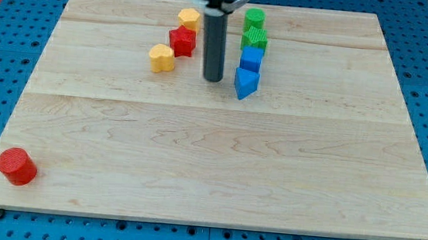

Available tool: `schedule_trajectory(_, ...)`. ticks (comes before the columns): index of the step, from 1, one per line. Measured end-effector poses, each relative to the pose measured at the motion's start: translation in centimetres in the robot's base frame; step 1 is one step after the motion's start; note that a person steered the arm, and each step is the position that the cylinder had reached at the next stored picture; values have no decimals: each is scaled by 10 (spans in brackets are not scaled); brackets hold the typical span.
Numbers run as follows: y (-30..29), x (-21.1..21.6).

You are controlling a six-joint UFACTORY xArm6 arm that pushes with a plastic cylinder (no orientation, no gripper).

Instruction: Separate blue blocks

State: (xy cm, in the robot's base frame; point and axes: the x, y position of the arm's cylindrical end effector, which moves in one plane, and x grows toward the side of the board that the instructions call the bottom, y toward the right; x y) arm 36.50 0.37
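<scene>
1. No claw exists on this arm, so nothing opens or closes; my tip (213,79) rests on the board (209,174), just left of the blue wedge (245,83).
2. Both blues touch in a column: the blue cube (252,59) lies above the wedge and below the green blocks (254,30).
3. I judge it best to enter the seam between them from the left and push the wedge toward the view's bottom, slowly.

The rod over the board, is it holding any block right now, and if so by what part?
Nothing is held. My tip has no pincer; it stands just left of the lower blue block, with a narrow gap showing between them.
</scene>
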Motion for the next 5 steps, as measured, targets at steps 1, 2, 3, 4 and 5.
schedule_trajectory(1, 50, -19)
schedule_trajectory(2, 67, -4)
schedule_trajectory(3, 29, 27)
schedule_trajectory(4, -9, 46)
schedule_trajectory(5, -31, 65)
